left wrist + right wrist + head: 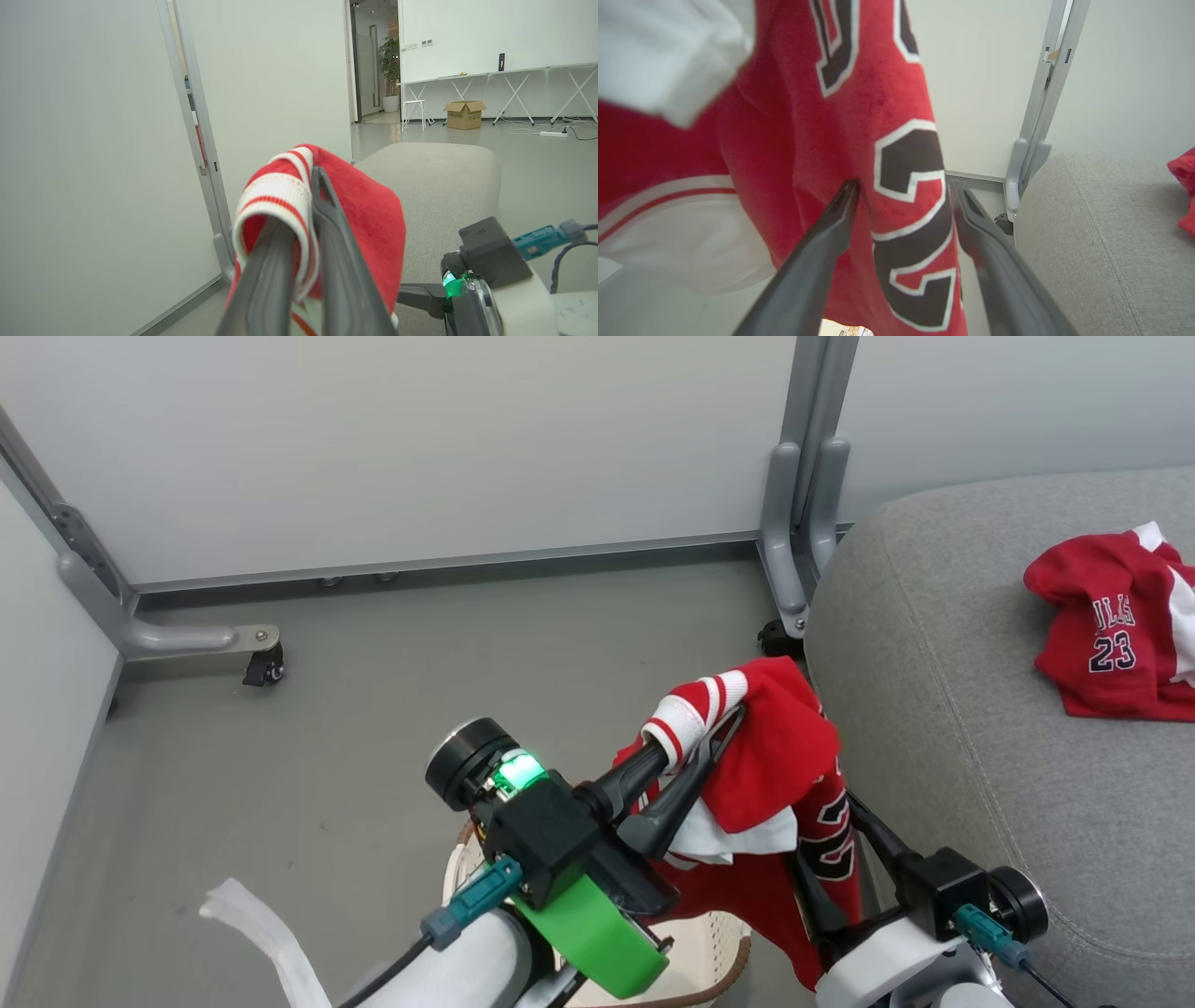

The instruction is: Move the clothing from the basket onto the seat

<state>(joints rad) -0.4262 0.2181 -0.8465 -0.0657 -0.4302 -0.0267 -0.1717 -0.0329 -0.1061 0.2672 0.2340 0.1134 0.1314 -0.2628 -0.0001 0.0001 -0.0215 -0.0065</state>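
My left gripper (702,735) is shut on the white-and-red striped trim of a red garment (775,756). The garment is lifted above the cream basket (719,947) and hangs down with dark white-edged numbers showing. In the left wrist view the trim (275,196) is wrapped over my left fingers (336,261). My right gripper (831,845) is open, low beside the hanging cloth. In the right wrist view its two fingers (817,252) stand on either side of the red garment (887,116). A second red jersey (1116,625) with "23" lies on the grey seat (943,709).
The seat (1092,242) is close on the right, its rounded edge next to the hanging cloth. Pale partition walls on grey wheeled feet (191,637) enclose the grey floor ahead and to the left. A partition post (805,485) stands at the seat's far corner.
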